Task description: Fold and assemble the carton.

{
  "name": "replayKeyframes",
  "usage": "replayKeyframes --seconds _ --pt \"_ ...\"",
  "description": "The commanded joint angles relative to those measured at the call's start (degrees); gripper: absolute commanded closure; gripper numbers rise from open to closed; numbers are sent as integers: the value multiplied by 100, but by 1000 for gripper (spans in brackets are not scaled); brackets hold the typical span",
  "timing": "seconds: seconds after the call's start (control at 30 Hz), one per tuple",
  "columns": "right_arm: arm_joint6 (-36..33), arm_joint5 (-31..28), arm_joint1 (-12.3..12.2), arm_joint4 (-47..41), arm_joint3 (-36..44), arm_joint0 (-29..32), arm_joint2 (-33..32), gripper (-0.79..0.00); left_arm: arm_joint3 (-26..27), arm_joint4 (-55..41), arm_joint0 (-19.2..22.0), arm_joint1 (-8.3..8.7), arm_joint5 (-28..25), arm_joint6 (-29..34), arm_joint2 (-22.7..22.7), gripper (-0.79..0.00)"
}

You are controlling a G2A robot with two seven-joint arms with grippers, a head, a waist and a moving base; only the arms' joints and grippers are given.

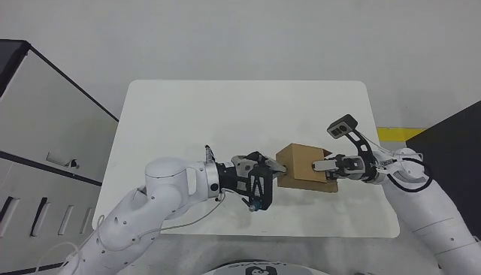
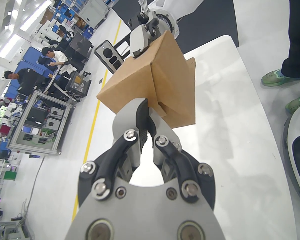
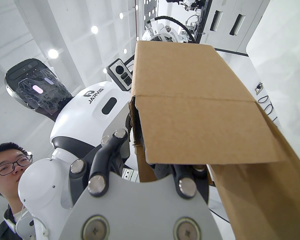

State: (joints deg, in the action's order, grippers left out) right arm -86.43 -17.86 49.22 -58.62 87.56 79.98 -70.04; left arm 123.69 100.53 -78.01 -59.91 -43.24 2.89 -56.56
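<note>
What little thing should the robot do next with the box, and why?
Probably fold in the open flap beside the right pincer. Both it and the left pincer pinch the carton, held over the table, and that flap sticks out unfolded.

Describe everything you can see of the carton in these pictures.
Plain brown cardboard carton, partly assembled: body squared up, end flaps loose. It is held tilted between both arms over the white table, the left gripper pinching a flap edge, the right gripper clamping the opposite wall.
</note>
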Motion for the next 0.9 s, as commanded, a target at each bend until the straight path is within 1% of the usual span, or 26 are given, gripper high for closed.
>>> replayKeyframes --seconds 0.0,0.27,0.43,0.87 --pt "0 0 0 0 0 0 0 0 -13 -41 -7 3 41 -20 -41 0" --pt "0 0 0 0 0 0 0 0 -34 -116 16 10 -9 -188 -36 0" --pt "0 0 0 0 0 0 0 0 -61 -89 98 -1 -47 -188 58 0" --pt "0 0 0 0 0 0 0 0 -107 -1 227 -36 57 -186 268 0"
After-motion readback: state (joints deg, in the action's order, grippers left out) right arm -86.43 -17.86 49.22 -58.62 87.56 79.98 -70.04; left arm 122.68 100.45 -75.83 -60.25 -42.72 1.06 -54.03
